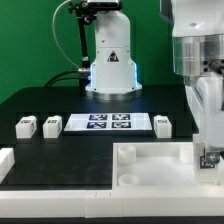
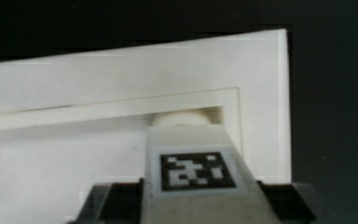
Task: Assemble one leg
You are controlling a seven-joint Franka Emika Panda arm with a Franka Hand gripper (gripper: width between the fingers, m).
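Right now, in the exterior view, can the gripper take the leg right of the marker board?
Probably not: the gripper is shut on another leg at the tray. The loose leg lies uncovered.

Smooth matt white plastic forms the tray and the leg, on a dull black table; the arm wears glossy white casing

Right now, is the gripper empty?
No, in the wrist view the gripper is shut on a leg, its marker facing the camera, with the tray behind it.
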